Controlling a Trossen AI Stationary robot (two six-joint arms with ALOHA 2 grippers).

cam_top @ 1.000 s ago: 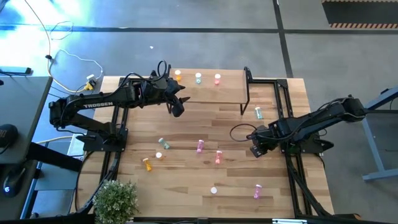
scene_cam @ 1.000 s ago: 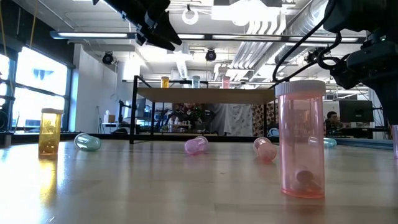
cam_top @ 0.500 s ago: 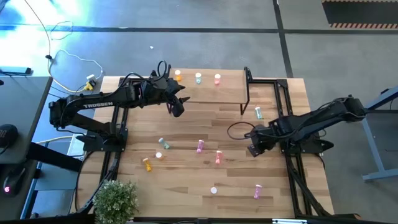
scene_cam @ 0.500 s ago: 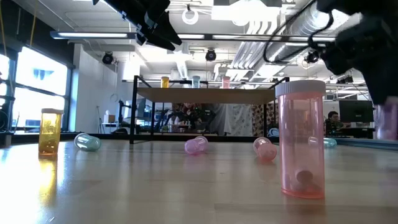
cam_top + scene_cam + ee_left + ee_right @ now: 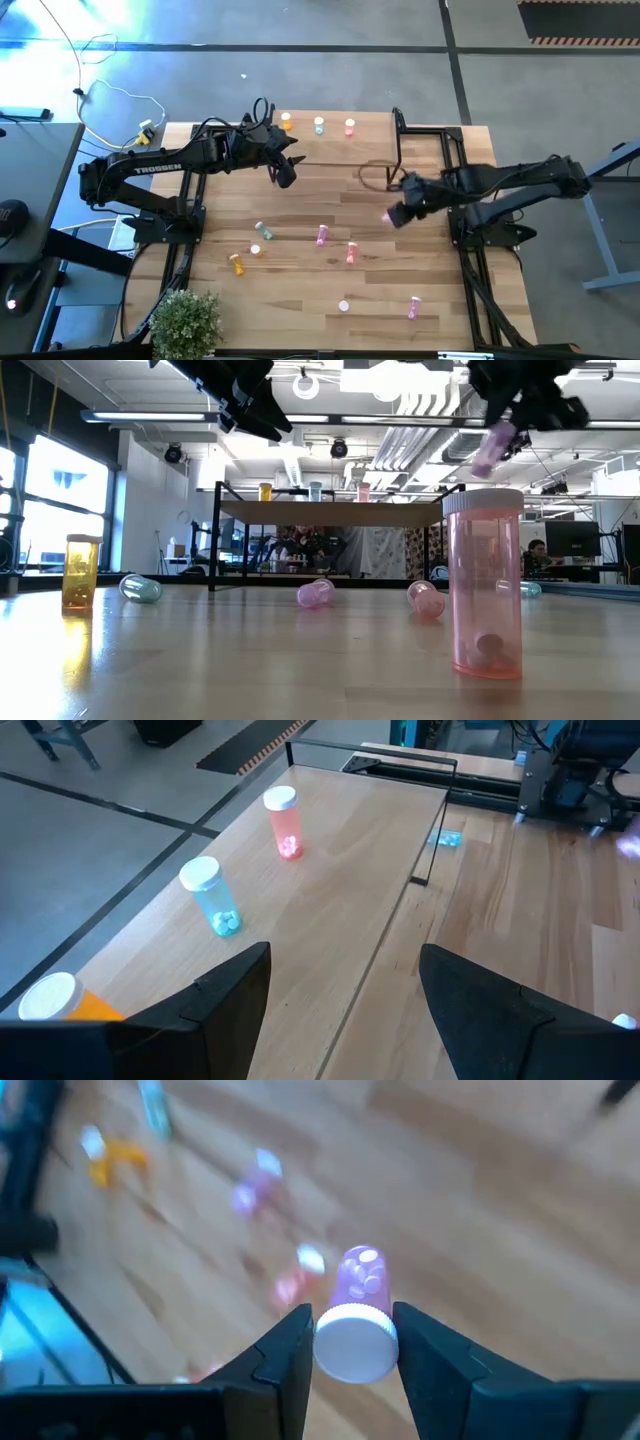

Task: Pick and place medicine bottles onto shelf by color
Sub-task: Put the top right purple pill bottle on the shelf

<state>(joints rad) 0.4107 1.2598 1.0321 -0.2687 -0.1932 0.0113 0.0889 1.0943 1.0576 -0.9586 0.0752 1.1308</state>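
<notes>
Left gripper (image 5: 284,172) parked at the shelf's (image 5: 370,150) 9 o'clock end, jaws spread wide, nothing between them. Idle for now, but hanging close to the board's front edge; could get clipped if the other arm swings wide on approach.

On shelf, left to right: orange bottle (image 5: 285,122), pale green bottle (image 5: 319,126), salmon-red bottle (image 5: 350,127). All upright in a row along the 12 o'clock edge. No pink up there yet, so free space toward 3 o'clock looks like the slot. Risk: knocking the salmon-red one over if the drop lands tight beside it.

On table, around 6 o'clock of the shelf: several bottles lying down, one orange standing (image 5: 81,571), one pink standing (image 5: 485,584) near the low camera.

Right gripper (image 5: 399,212) airborne at the shelf's 5 o'clock, clamped on a magenta pink bottle (image 5: 356,1310), cap toward the wrist, body pointing forward. Bottle carried tilted, not upright. Risks:
- pinch sits near the cap, so could pivot or slip in transit
- tilted release likely means tip and roll off the board
- black shelf leg (image 5: 396,145) near the path, possible snag
</notes>
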